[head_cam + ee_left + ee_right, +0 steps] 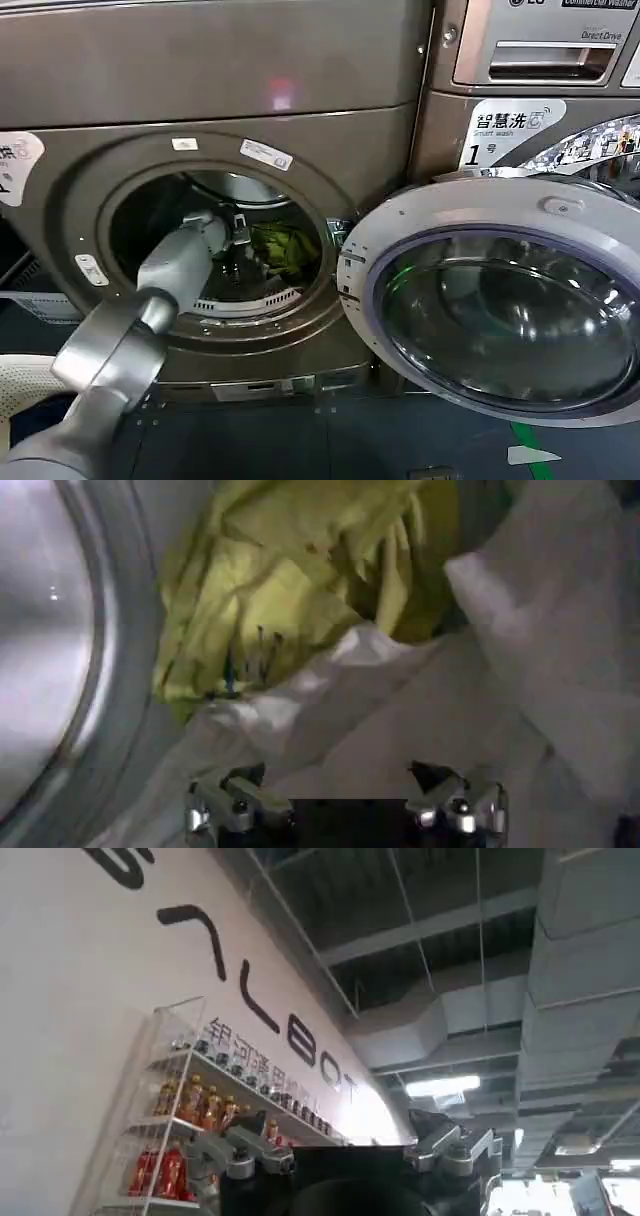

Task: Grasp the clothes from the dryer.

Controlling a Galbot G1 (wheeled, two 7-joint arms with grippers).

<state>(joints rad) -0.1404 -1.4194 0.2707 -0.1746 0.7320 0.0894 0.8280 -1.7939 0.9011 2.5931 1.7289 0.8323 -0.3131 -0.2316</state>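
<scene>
Left gripper (345, 805), its fingers spread with nothing between them, hangs over white cloth (400, 710) inside the dryer (90, 90); yellow-green clothes (290, 570) lie beyond at twelve o'clock. This is the reach; next comes descent and closing. Drum rim (325, 215) crowds the arm, door (500, 300) swung clear at three o'clock. Right gripper (350, 1158) idles, spread and holding nothing, pointing ceilingward.

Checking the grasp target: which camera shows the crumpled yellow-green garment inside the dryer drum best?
The left wrist view: the crumpled yellow-green garment lies close ahead of the open left hand. The head view shows a small patch behind the arm. The right wrist view faces the ceiling.
</scene>
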